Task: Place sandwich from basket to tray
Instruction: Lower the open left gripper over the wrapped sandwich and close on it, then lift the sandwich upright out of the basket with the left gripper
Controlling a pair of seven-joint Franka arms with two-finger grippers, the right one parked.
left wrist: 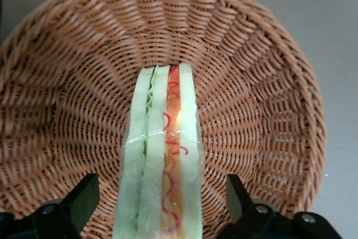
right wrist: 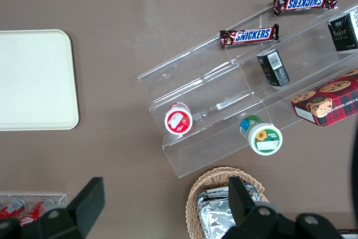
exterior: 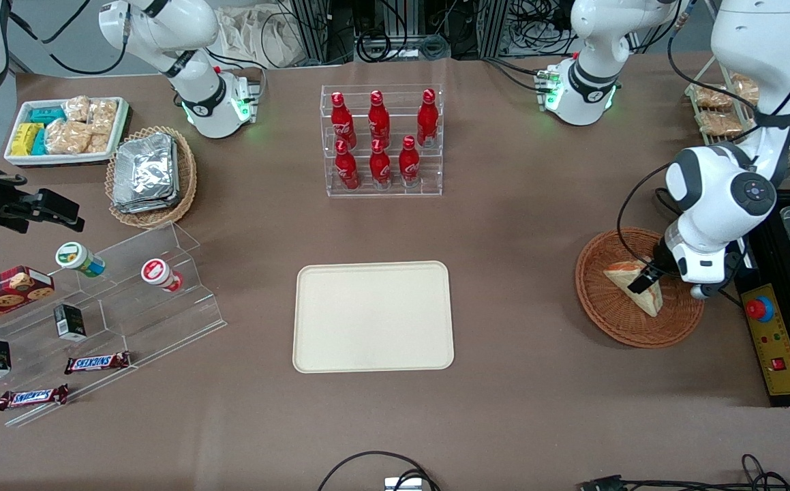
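wicker basket [exterior: 613, 314] at right of the front frame: your tool [left wrist: 159, 194] straddles the sandwich [left wrist: 162, 160], fingers spread; closing off-centre could squash or tip it.

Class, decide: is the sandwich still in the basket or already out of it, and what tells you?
In. The sandwich lies on the basket weave, between the open gripper fingers, which do not touch it. The tray holds nothing.

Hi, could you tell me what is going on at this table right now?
The working arm's gripper is down in the basket, open, with one finger on each side of the sandwich. The sandwich stands on edge in the basket, not yet lifted. The tray nearer the middle of the table holds nothing.
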